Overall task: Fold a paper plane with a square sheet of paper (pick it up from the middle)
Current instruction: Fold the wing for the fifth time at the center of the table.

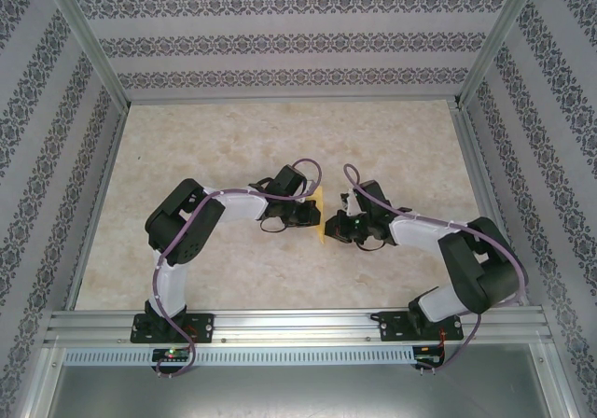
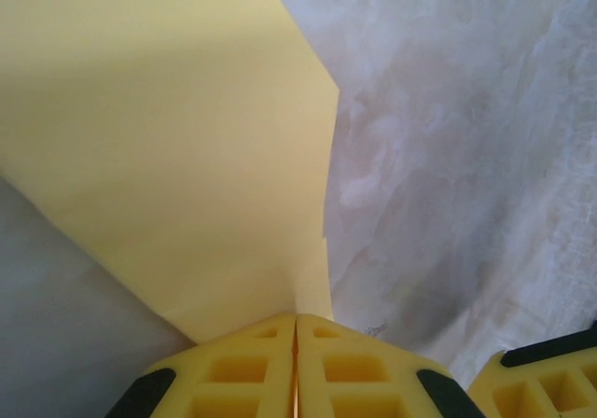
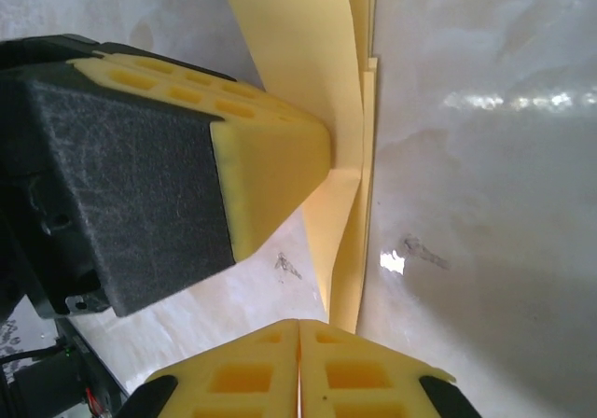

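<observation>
The square sheet of paper [image 1: 322,222], yellow-orange and folded into layers, stands on edge between the two grippers at the table's middle. My left gripper [image 2: 297,320] is shut on it, and the sheet [image 2: 168,138] fans out from the seam between its yellow fingers. In the right wrist view the left gripper's fingertip [image 3: 270,157] presses the side of the folded sheet [image 3: 308,63]. My right gripper [image 3: 298,325] is shut with nothing in its seam; the sheet's lower end meets the tip of its right finger. From these views I cannot tell whether the paper has a paper plane's pointed shape.
The beige marbled table [image 1: 280,147] stretches behind and to both sides of the grippers. Patterned walls and metal posts [image 1: 89,45] enclose it. An aluminium rail [image 1: 298,325] carrying the arm bases runs along the near edge.
</observation>
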`<action>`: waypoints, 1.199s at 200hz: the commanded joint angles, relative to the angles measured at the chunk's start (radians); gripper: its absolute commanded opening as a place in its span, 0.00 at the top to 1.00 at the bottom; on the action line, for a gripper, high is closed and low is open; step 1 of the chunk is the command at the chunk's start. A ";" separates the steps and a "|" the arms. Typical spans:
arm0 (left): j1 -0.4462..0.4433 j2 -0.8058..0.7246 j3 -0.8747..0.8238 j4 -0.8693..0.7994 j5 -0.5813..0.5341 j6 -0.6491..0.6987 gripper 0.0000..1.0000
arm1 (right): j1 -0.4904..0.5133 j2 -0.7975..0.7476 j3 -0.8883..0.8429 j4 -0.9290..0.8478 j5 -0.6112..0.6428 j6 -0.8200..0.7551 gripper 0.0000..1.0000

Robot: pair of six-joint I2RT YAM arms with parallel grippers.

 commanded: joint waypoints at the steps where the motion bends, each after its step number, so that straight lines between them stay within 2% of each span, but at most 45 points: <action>1: -0.009 0.051 -0.011 -0.091 -0.082 0.021 0.90 | 0.012 0.037 0.025 0.053 -0.038 -0.005 0.94; 55: -0.009 0.053 -0.013 -0.086 -0.078 0.015 0.91 | 0.017 0.092 0.033 0.132 -0.081 0.008 0.94; 134: -0.009 0.056 -0.016 -0.086 -0.090 -0.002 0.91 | 0.027 0.152 -0.001 0.134 -0.083 0.007 0.93; 189: -0.009 0.063 -0.012 -0.101 -0.106 -0.012 0.91 | 0.042 0.144 -0.029 0.042 -0.056 -0.017 0.93; 240: -0.009 0.068 -0.008 -0.114 -0.114 -0.016 0.91 | 0.054 0.057 -0.065 -0.079 -0.009 -0.033 0.94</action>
